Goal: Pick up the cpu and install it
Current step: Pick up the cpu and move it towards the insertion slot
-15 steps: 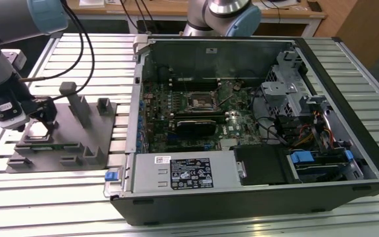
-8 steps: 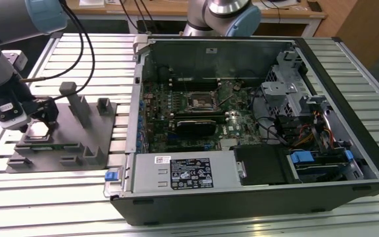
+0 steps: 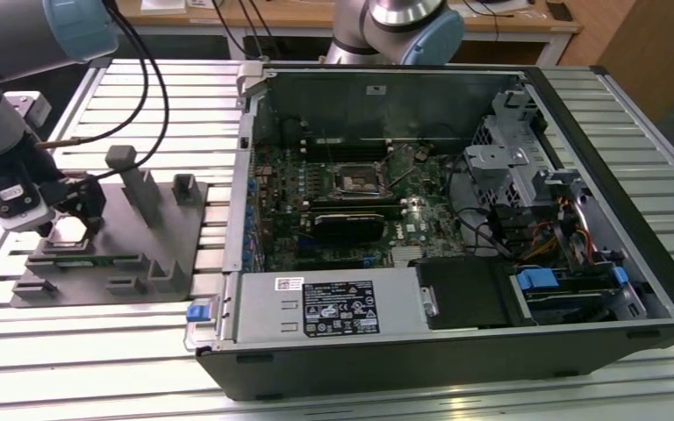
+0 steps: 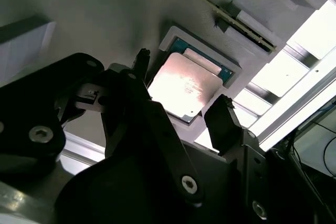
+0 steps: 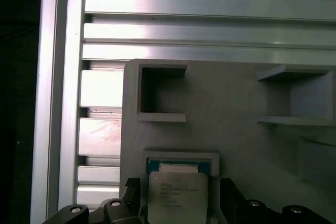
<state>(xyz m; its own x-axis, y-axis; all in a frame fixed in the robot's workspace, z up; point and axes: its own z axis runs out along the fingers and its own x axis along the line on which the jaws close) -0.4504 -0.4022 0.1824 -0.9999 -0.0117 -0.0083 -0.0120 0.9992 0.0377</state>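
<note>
The cpu (image 4: 184, 85), a small square chip with a pale silvery top, lies in a shallow square recess of the grey tray (image 3: 126, 267) at the exterior view's left. In the first wrist view the cpu (image 5: 177, 196) shows a thin green edge along one side. My gripper (image 4: 182, 81) hangs just above it, open, with one black finger (image 4: 140, 61) on each side of the chip and a small gap at the other finger (image 4: 223, 109). In the exterior view the gripper (image 3: 68, 226) hovers over the tray's left part. The dark socket (image 3: 354, 178) sits on the motherboard.
The open computer case (image 3: 455, 219) takes up the middle and right of the exterior view, with a white-labelled grey box (image 3: 326, 303) at its front. Upright grey posts (image 3: 138, 184) rise from the tray beside my gripper. The tray rests on a slatted metal table (image 5: 210, 24).
</note>
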